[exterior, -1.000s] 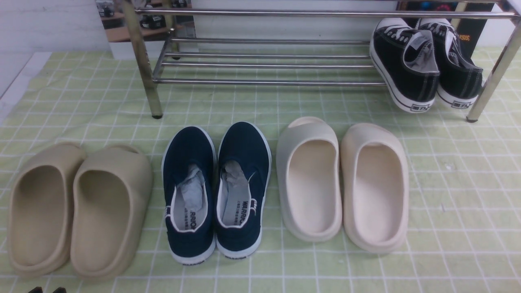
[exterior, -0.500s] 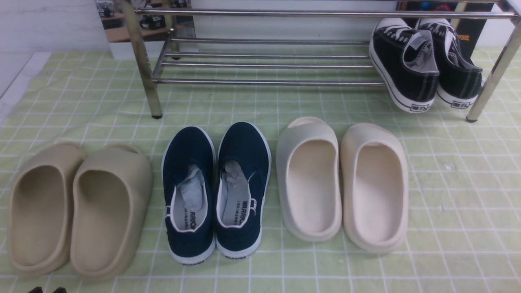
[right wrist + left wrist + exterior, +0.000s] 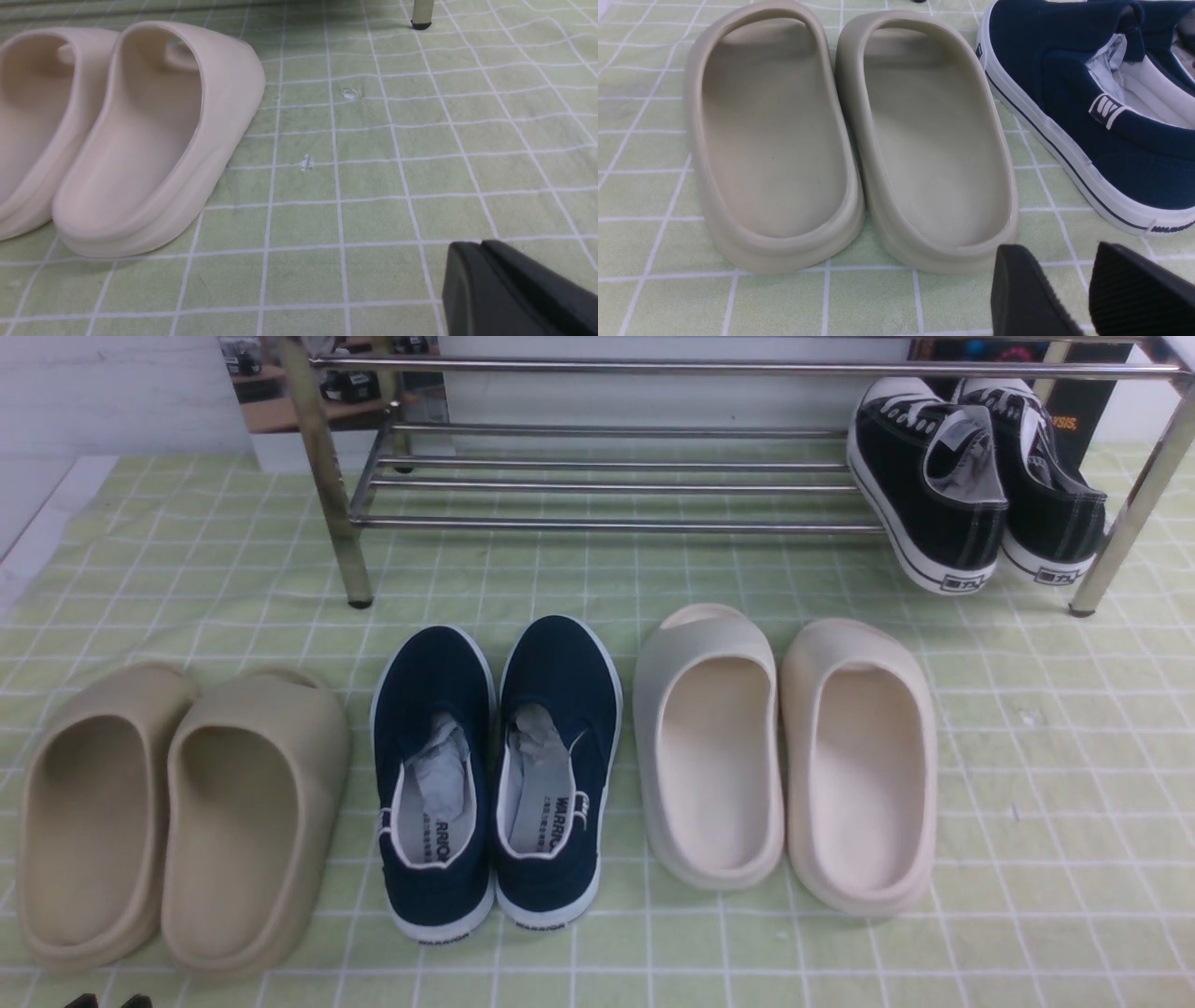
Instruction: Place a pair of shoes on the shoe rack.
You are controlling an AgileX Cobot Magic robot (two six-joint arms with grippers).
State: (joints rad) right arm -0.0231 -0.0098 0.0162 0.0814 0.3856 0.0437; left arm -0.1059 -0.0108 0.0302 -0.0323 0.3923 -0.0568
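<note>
Black sneakers (image 3: 976, 485) on shoe rack (image 3: 607, 476), far right end, side by side, touching, toes to back, heels overhanging front bar, right one just beside right front leg. Rest of rack bars bare to the left, wide room there. Green checked cloth (image 3: 1046, 756) under everything.

In front of rack, one row, heels toward robot: tan slides (image 3: 177, 817) at left, near left edge of cloth; navy slip-ons (image 3: 499, 775) in middle, paper stuffed inside; cream slides (image 3: 789, 761) right of those. Each pair touching or nearly touching within itself; narrow gaps between pairs. Strip of bare cloth between row and rack legs. Broad bare cloth right of cream slides, out to frame edge.

Left gripper (image 3: 1069, 289) low over cloth, just behind heel of a tan slide and near heel of a navy slip-on; fingers (image 3: 1022, 294) apart, holding nothing. Tips also poking in at bottom left of front view (image 3: 107, 1001).

Right gripper (image 3: 486, 280) over bare cloth right of cream slides, well apart from them; jaws pressed together, nothing between. Rack leg foot (image 3: 421, 23) far ahead.
</note>
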